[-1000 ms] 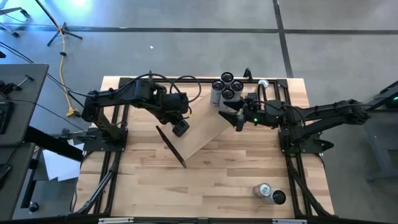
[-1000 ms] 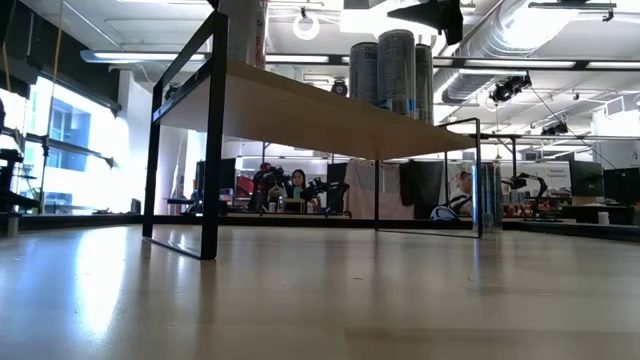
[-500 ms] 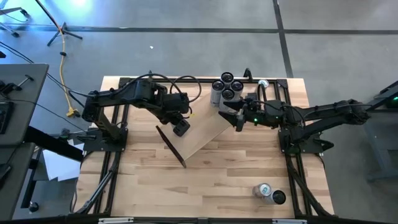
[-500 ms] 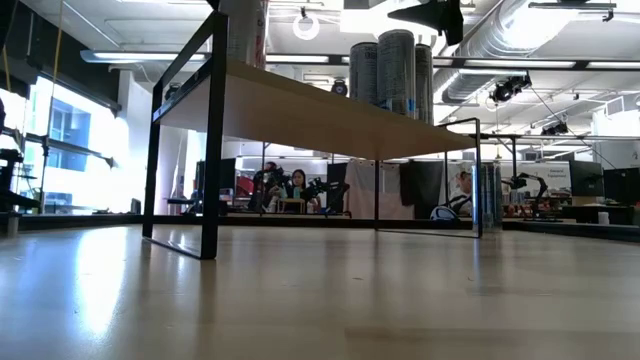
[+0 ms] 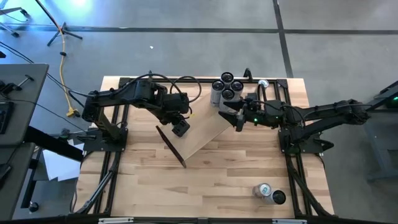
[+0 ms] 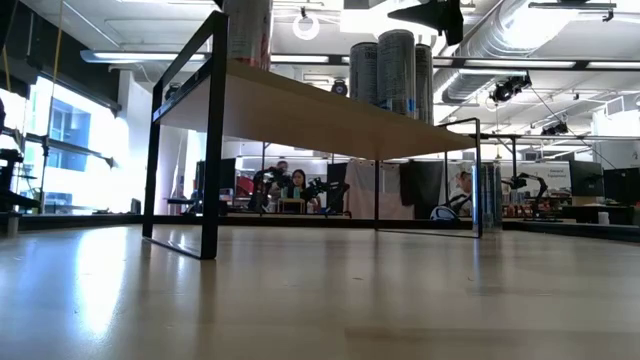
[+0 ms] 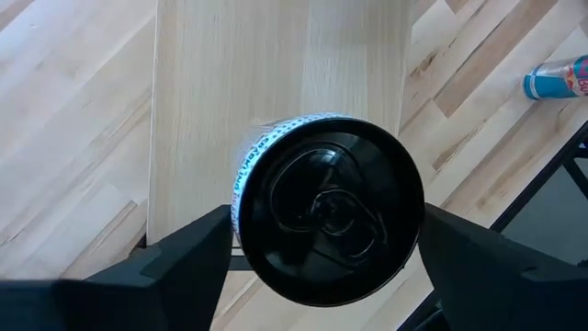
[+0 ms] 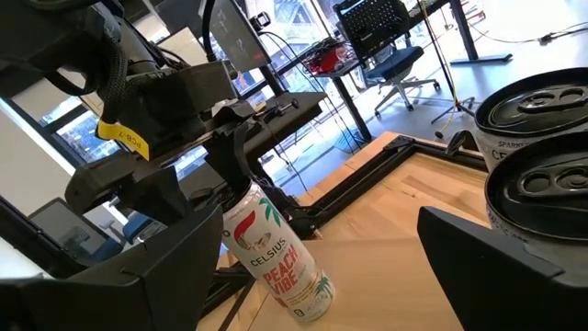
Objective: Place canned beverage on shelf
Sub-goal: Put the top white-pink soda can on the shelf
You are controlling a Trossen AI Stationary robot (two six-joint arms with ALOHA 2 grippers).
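The shelf (image 5: 205,134) is a pale board on black brackets, lying slantwise across the middle of the table. A white printed can with a black top (image 7: 326,207) stands upright with its base on the shelf's left end (image 6: 248,30). My left gripper (image 5: 180,127) comes down over it, closing on it. Several black-topped cans (image 5: 227,87) stand together on the shelf's far right end. My right gripper (image 5: 236,118) hangs level beside them, open, with nothing between its fingers (image 8: 138,276). My left gripper takes the can by its wall just below the black top (image 7: 246,170), one finger on either side. The fingers (image 7: 188,262) come from above, pointing steeply down. The can stands upright with its base on the shelf (image 8: 276,262).
Two loose cans (image 5: 268,193) stand on the table near its right front corner. A blue can (image 7: 556,78) stands on the tabletop beside the shelf. Black frame rails (image 5: 112,162) run along the table's left and right sides. People sit in the room beyond the table (image 6: 295,185).
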